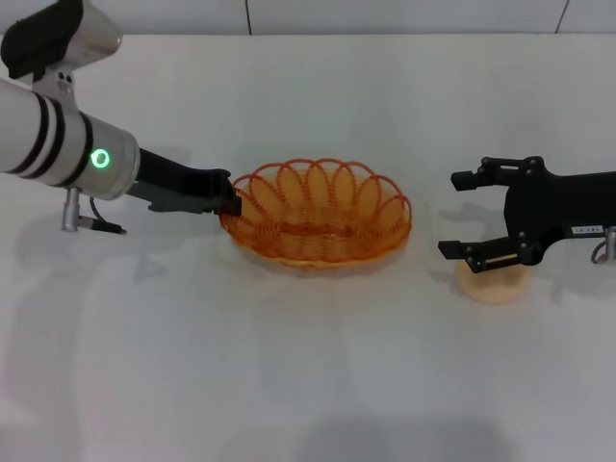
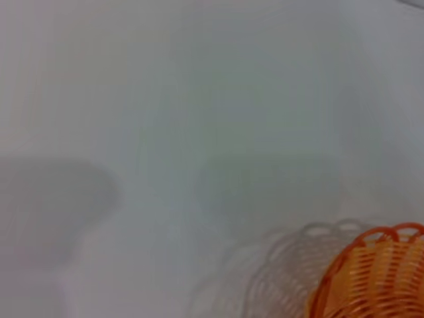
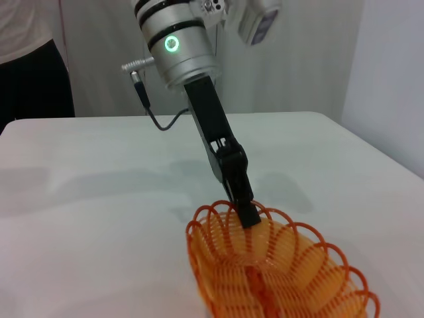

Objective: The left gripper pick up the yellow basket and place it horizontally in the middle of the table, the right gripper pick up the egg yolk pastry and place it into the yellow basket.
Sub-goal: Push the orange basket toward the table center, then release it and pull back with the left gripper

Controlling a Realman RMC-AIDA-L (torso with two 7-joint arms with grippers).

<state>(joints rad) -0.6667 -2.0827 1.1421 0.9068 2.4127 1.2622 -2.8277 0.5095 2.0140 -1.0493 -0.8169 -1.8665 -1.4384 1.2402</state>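
The yellow basket (image 1: 318,214) lies lengthwise near the middle of the white table (image 1: 308,385). My left gripper (image 1: 231,198) is at the basket's left rim and is shut on it. The right wrist view shows its black finger (image 3: 246,211) clamped over the looped rim of the basket (image 3: 278,271). The left wrist view shows only a corner of the basket (image 2: 377,278). My right gripper (image 1: 460,214) is open, to the right of the basket. The egg yolk pastry (image 1: 493,283) sits on the table just under it, partly hidden by the near finger.
The back edge of the table runs below a tiled wall (image 1: 385,14). A person in a white top and black trousers stands beyond the table's far side in the right wrist view. A cable (image 1: 91,221) hangs from the left arm.
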